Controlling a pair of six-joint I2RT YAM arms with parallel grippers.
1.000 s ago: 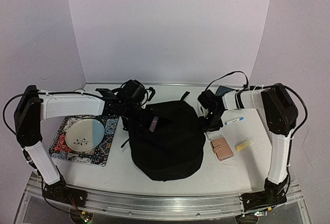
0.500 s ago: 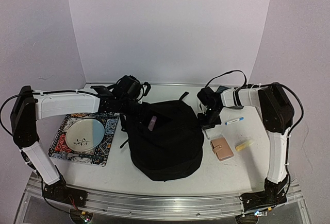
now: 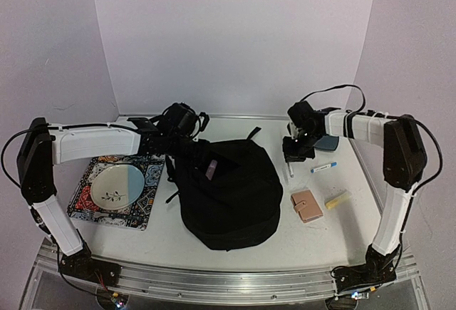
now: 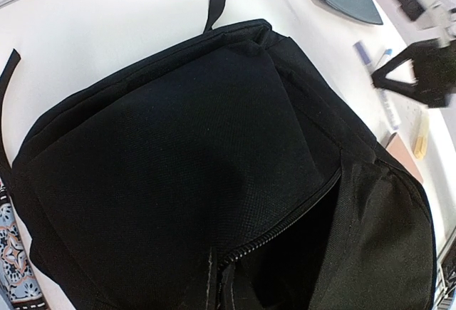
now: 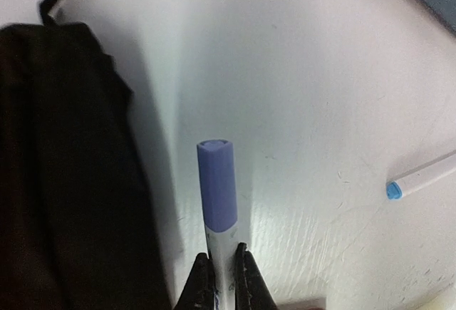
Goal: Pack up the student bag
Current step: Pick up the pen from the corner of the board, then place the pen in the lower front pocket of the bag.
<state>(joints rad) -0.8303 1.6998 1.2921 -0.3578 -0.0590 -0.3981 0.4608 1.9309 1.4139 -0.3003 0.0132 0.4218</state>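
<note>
- The white table (image 3: 164,235) has bare surface behind the bag up to the back wall. There is also a strip of it in front of the bag, along the near edge.
- The student bag (image 3: 228,196) lies in the middle of the table. Its front edge is near the table edge but not over it. Its zipper opening (image 4: 285,217) is partly apart and dark inside.
- The patterned mat (image 3: 146,199) lies left of the bag, just beside it, and carries a pale plate (image 3: 120,184).
- The left gripper (image 3: 176,150) is at the upper left rim of the bag, fully closed. What it pinches I cannot tell.
- The right gripper (image 5: 221,271) is to the right of the bag's upper corner, apart from the fabric. Its jaws are clamped on a white marker with a purple cap (image 5: 217,182).
- A blue-grey tray (image 3: 329,141) sits at the far right, behind this gripper.
- A pink wallet (image 3: 307,206) lies just right of the bag, with a narrow gap between them.
- A yellow highlighter (image 3: 337,199) lies right of the wallet, near the right table edge.
- A white pen with a blue cap (image 3: 324,167) lies between the tray and the highlighter.
</note>
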